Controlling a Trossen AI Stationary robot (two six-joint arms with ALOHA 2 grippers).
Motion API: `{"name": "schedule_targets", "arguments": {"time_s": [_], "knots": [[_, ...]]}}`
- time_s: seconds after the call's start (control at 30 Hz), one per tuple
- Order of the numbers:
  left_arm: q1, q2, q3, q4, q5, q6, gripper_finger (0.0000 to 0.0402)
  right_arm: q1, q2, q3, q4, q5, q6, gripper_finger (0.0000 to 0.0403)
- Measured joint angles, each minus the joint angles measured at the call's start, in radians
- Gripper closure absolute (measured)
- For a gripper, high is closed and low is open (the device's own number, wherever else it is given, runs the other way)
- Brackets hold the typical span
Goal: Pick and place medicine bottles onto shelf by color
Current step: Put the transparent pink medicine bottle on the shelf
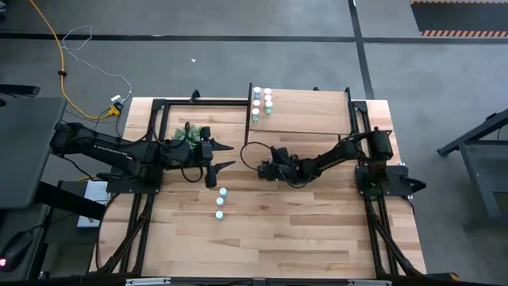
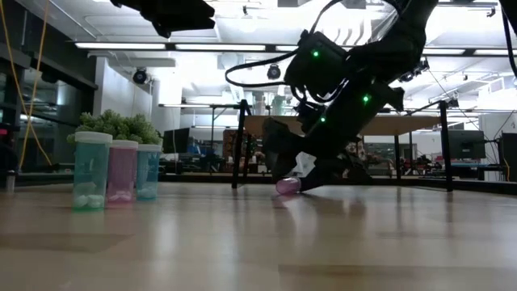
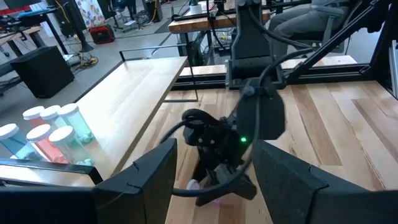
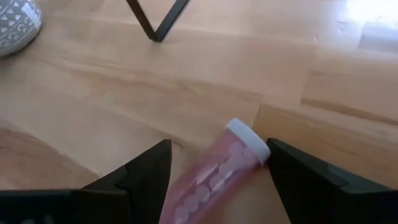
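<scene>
Six small white-capped medicine bottles point(image 1: 262, 103) stand on the light-wood shelf point(image 1: 309, 111); three more point(image 1: 221, 203) stand on the striped wooden tabletop point(image 1: 302, 230) before it. Near the shelf's front edge, the right claw point(image 4: 214, 171) gapes open around one pink bottle point(image 4: 214, 180) lying flat. The left claw point(image 1: 222, 156), also open, hovers beside it holding nothing.

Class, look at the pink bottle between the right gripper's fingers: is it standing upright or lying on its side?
Lying on its side. The pink bottle rests lengthwise on the table, white cap pointing sideways.

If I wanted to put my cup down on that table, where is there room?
The near half of the table, below the three standing bottles, is bare. The shelf is free right of its bottle cluster. Mid-table is crowded by both grippers.
</scene>
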Motion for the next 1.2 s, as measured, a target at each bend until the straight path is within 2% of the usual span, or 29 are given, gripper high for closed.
{"name": "schedule_targets", "arguments": {"time_s": [0.53,0.93,1.2], "knots": [[0.000,0.000,0.000,0.000,0.000,0.000,0.0202,0.050,-0.001,0.001,-0.034,0.003,0.069,0.0158],[0.000,0.000,0.000,0.000,0.000,0.000,0.0202,0.026,-0.001,0.001,-0.040,0.000,0.036,0.0280],[0.000,0.000,0.000,-0.020,0.000,0.000,0.0202,0.049,-0.100,0.000,-0.096,-0.063,-0.165,0.0318]]}}
